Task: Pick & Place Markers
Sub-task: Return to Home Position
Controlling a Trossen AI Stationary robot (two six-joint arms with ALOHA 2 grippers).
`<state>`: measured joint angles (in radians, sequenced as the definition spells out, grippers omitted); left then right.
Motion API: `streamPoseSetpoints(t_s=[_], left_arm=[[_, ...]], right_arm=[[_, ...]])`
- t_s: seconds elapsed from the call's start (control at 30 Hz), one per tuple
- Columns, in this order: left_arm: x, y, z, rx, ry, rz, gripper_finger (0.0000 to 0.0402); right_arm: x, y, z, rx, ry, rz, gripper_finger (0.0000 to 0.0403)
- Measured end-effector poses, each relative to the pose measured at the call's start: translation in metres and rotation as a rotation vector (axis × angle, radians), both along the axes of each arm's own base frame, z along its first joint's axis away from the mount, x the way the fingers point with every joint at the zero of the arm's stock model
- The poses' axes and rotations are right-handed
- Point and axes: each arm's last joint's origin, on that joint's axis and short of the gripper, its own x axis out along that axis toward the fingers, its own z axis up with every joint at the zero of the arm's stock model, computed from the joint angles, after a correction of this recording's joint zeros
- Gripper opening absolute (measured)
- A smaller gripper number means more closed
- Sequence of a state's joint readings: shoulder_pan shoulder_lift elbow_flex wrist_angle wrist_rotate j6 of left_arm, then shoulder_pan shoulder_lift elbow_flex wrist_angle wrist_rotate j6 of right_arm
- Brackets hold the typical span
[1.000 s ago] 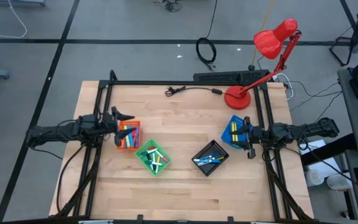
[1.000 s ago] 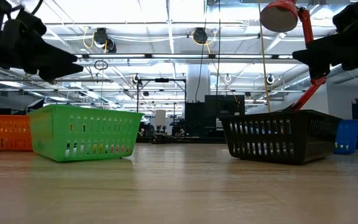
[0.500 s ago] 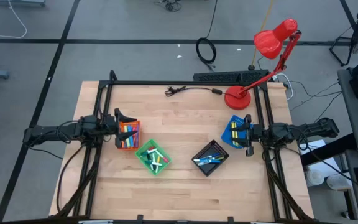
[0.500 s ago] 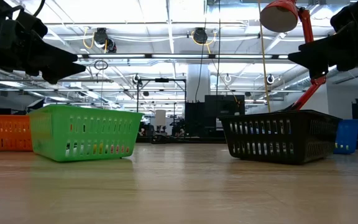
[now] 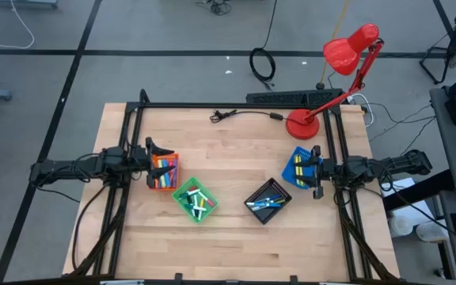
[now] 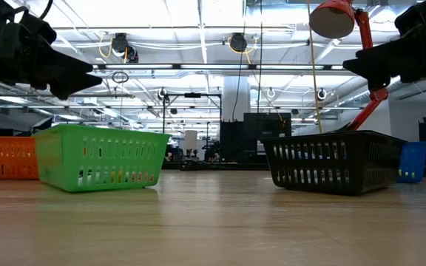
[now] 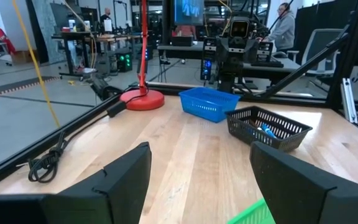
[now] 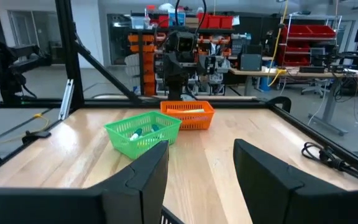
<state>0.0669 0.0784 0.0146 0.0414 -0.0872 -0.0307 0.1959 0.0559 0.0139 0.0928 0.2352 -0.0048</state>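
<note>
At mid-left of the high view the left gripper (image 5: 153, 156) hangs over the orange basket's (image 5: 177, 170) edge. Its fingers are spread and empty, which its wrist view confirms. From above the markers (image 5: 163, 177) show: side by side in orange, crossing at angles in the green basket (image 5: 182, 188), slanting in the black basket (image 5: 257, 188). The low view gives only basket walls. At mid-right the right gripper (image 5: 316, 171) hovers over the blue basket (image 5: 286, 169), fingers parted, holding nothing.
</note>
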Motion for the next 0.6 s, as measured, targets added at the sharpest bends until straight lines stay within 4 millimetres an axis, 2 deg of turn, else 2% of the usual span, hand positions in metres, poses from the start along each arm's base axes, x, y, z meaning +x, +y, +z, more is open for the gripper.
streamPoseSetpoints(t_s=[0.6], left_arm=[[0.0000, 0.0000, 0.0012, 0.001, -0.013, 0.000, 0.0273]], right_arm=[[0.0000, 0.0000, 0.0006, 0.001, -0.006, 0.000, 0.0169]])
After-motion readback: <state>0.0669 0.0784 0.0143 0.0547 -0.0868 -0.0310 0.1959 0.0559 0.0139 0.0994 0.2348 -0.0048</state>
